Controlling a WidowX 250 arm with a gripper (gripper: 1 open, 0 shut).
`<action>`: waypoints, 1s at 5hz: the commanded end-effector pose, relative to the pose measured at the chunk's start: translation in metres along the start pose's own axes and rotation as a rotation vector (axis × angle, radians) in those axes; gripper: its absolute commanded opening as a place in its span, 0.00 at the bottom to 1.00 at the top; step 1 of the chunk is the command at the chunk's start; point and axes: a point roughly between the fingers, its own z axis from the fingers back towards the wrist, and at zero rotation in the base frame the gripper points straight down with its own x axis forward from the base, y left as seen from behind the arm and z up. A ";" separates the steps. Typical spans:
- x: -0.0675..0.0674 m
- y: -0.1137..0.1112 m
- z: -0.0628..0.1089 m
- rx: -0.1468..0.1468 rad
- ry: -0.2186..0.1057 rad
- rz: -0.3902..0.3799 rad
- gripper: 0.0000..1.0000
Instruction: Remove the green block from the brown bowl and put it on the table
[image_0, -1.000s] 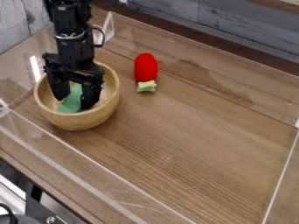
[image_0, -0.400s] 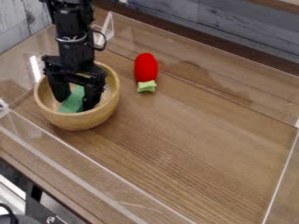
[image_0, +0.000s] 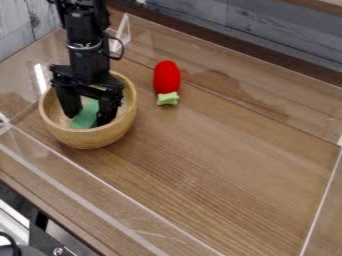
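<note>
Spread claw (image_0: 86, 108) straddles green block (image_0: 84, 117) inside brown bowl (image_0: 88, 133)

my table (image_0: 227, 150): wood-grain, clear low walls | on it: bowl (image_0: 88, 129) at my left, red toy (image_0: 166, 80) just beside it

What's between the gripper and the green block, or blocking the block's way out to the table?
Nothing visible. The gripper is open inside the brown bowl, fingers straddling the green block. Only the bowl's rim must be cleared; the table beside it is bare, strawberry toy farther back.
</note>
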 end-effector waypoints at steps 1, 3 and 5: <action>0.003 -0.001 0.004 0.015 -0.021 0.001 1.00; 0.002 -0.001 0.008 0.019 -0.025 0.003 1.00; 0.003 -0.002 0.007 0.022 -0.023 0.006 0.00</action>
